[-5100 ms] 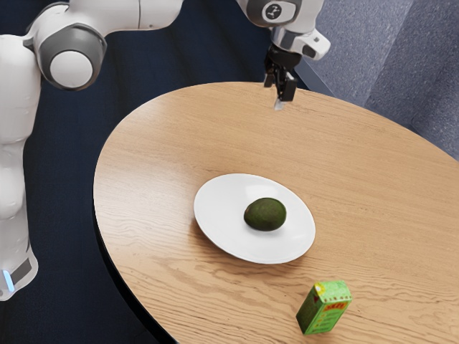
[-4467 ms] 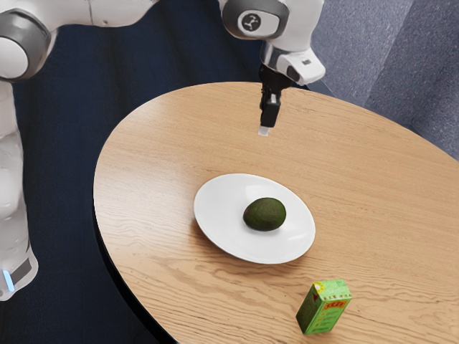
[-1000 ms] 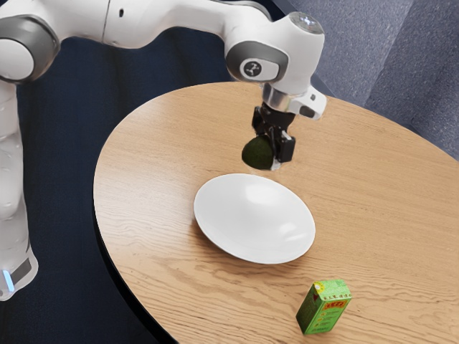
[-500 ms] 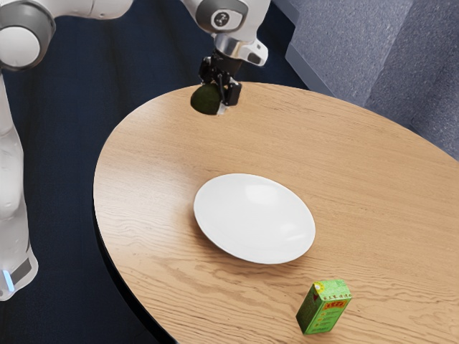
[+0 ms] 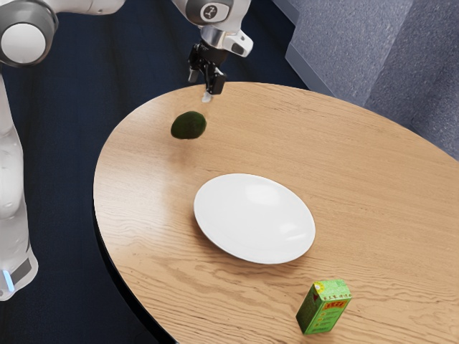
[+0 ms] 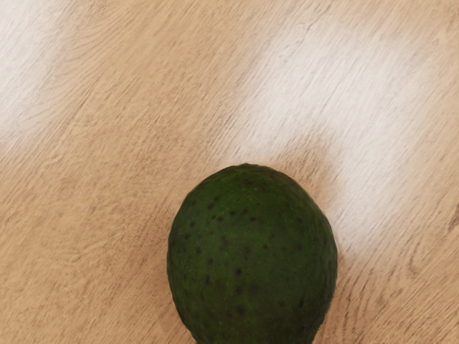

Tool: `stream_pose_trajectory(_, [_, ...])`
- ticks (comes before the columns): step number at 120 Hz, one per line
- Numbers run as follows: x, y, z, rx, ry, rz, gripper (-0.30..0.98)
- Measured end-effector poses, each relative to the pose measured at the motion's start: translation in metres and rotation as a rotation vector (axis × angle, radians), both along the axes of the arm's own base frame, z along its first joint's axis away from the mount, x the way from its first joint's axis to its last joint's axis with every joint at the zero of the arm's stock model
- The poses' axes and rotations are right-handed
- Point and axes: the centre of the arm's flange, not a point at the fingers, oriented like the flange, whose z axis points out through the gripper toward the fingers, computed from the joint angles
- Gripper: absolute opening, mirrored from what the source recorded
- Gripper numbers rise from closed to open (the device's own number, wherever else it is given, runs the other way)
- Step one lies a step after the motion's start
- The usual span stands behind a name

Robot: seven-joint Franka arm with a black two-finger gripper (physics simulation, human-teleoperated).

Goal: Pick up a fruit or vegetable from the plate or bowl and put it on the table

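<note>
Dropping the avocado point(image 5: 188, 125): midair beneath the gripper point(image 5: 200, 87), touching neither it nor the table point(image 5: 344, 158), so probably falling free.
Gripper: spread wide around nothing, presumably to let the avocado go.
Table: bare wood lies below the avocado, clear of the plate point(image 5: 251, 218), a fitting place for it.
Green carton point(image 5: 324, 308): upright, well apart, out of the way.
Avocado's roundness: it could roll on landing.

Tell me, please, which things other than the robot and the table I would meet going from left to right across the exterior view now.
Avocado → white plate → green carton.
</note>
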Motion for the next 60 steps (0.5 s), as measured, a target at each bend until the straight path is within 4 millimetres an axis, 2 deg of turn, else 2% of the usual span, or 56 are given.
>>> stream_pose_trajectory(19, [0.0, -0.001, 0.004, -0.01, -0.006, -0.039, 0.67])
stream_pose_trajectory(24, [0.002, -0.002, 0.025, -0.004, -0.047, -0.049, 0.68])
stream_pose_trajectory(29, [0.008, -0.01, 0.057, 0.014, -0.107, -0.071, 0.68])
stream_pose_trajectory(34, [0.02, -0.03, 0.08, 0.027, -0.155, -0.114, 0.68])
stream_pose_trajectory(40, [0.041, -0.06, 0.089, 0.026, -0.183, -0.175, 0.68])
stream_pose_trajectory(52, [0.081, -0.121, 0.081, 0.01, -0.191, -0.296, 0.69])
stream_pose_trajectory(60, [0.092, -0.153, 0.078, 0.0, -0.192, -0.357, 0.68])
